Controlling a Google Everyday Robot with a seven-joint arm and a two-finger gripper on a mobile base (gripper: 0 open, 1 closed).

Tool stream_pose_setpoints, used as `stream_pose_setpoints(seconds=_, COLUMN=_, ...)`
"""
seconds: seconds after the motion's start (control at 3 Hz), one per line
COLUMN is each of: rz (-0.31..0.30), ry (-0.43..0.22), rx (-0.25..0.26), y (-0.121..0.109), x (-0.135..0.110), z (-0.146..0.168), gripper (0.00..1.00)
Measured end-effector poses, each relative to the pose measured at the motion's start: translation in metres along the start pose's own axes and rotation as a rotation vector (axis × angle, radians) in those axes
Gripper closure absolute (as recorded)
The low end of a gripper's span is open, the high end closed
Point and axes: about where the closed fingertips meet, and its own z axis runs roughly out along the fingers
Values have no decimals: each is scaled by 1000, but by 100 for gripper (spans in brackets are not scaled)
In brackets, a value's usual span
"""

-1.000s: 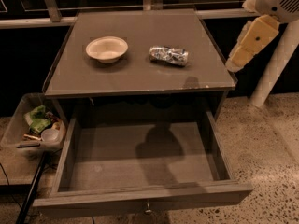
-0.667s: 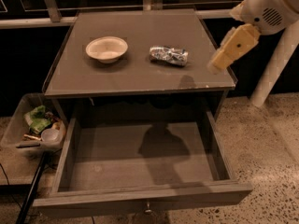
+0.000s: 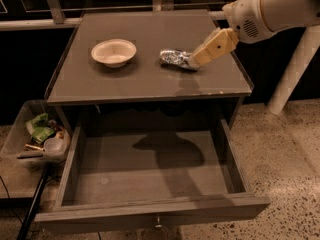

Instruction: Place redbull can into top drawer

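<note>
The redbull can, silver with darker patches, lies on its side on the grey cabinet top, right of the middle. My gripper comes in from the upper right on a white arm and its tan tip is at the can's right end, covering that end. The top drawer is pulled wide open below the cabinet top, with nothing in it and a small knob on its front panel.
A white round bowl sits on the cabinet top left of the can. A clear plastic bin of rubbish stands on the floor at the left. A white post stands at the right. A dark pole leans by the drawer's left front.
My arm has swung in from the right edge of the cabinet towards the left and down, bringing the gripper to the can's right end. The can, bowl and drawer have not moved.
</note>
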Motion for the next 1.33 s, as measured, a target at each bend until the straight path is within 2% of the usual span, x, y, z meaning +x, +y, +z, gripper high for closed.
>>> stream_pose_setpoints(seconds=0.33, rz=-17, ry=0, rx=-3, y=2, x=-5, z=10, gripper=0)
stream_pose_setpoints(seconds=0.67, rz=-53, ry=-7, rx=-44, y=1, x=0, z=41, gripper=0)
stream_pose_setpoints(seconds=1.33, rz=-72, ry=-2, rx=-99, y=-16, x=33, z=86, gripper=0)
